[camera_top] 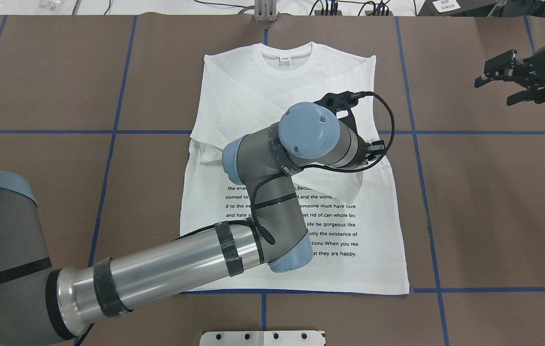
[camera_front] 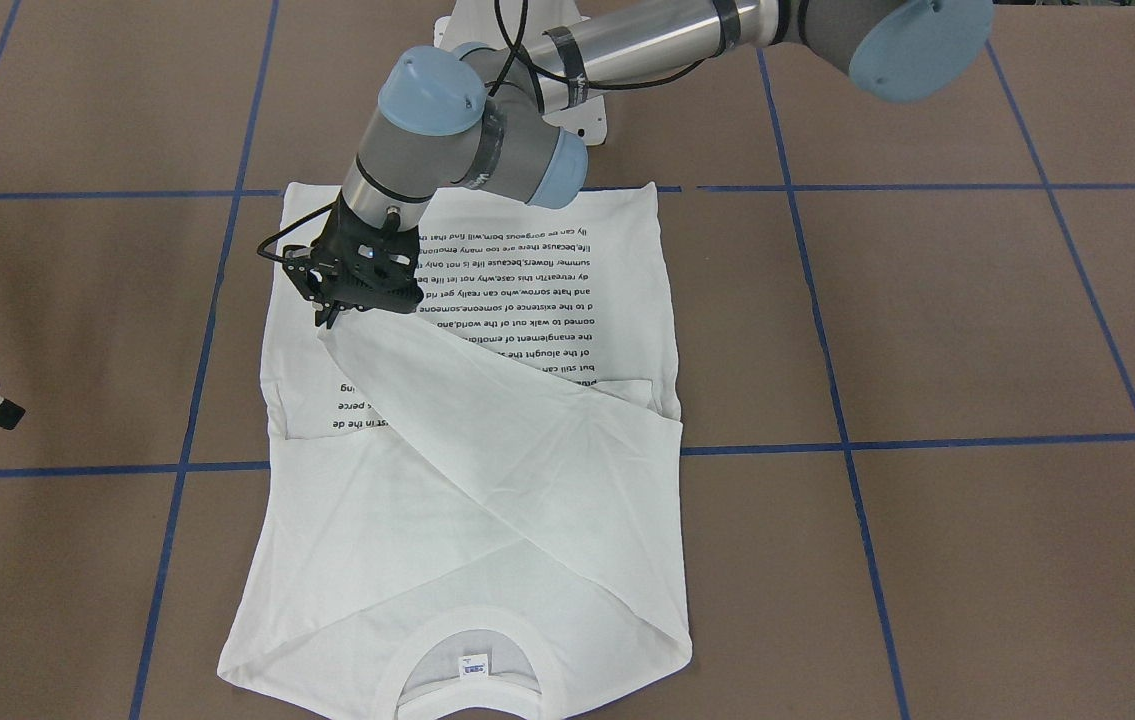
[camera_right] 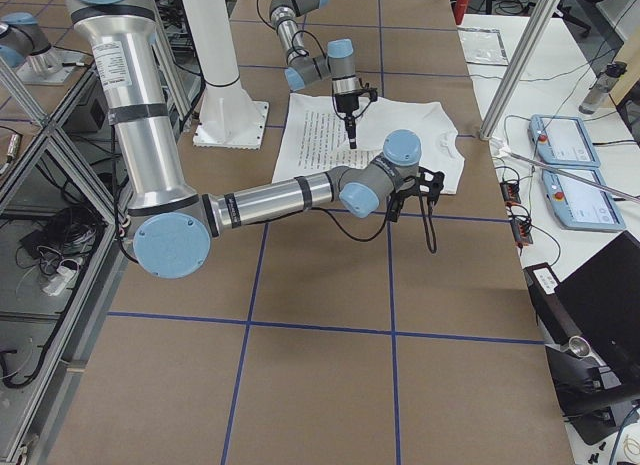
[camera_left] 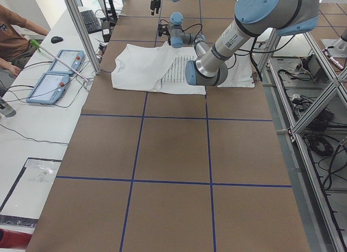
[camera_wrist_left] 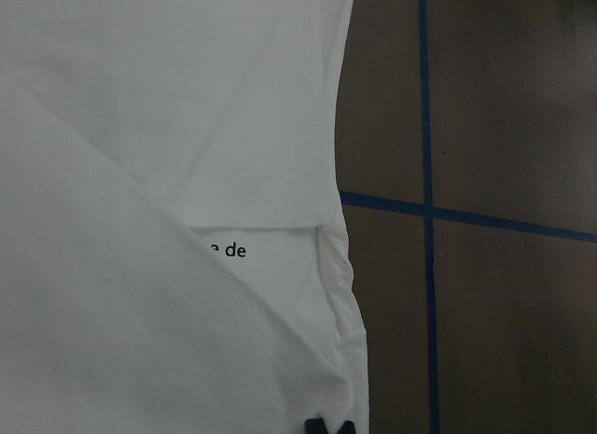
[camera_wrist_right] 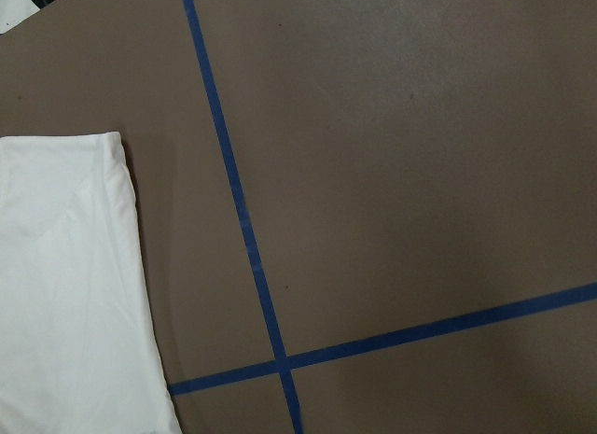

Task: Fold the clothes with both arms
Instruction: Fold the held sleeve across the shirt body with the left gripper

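Over the T-shirt [camera_front: 347,530], left end effector [camera_front: 330,320] clamped on its sleeve [camera_front: 487,420]; right end effector [camera_top: 494,92] spread, empty.

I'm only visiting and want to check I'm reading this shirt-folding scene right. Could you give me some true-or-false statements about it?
The left gripper pinches a sleeve that lies slantwise over the T-shirt. True.
The right gripper grips the shirt too. False: it is open over bare table, beside the shirt.
The printed text faces up. True.
The collar lies nearest the robot's base. False: the hem does; the collar is on the far side.
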`<move>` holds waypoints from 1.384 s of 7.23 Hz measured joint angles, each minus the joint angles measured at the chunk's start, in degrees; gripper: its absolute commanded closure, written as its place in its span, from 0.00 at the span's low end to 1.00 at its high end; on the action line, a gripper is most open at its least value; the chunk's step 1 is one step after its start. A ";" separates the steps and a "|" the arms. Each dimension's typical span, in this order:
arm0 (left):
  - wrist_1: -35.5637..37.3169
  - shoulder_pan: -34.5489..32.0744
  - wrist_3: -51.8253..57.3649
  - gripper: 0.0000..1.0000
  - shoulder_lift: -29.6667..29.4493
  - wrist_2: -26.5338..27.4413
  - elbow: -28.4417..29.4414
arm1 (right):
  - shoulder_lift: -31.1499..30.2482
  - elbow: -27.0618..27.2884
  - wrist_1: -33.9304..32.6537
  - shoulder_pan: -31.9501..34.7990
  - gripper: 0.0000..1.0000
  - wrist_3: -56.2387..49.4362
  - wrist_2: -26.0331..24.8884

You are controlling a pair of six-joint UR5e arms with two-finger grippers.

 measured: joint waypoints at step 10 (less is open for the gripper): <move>-0.83 -2.04 -5.18 0.38 -0.14 2.86 -0.88 | -6.66 9.29 0.74 -5.01 0.00 4.89 -3.54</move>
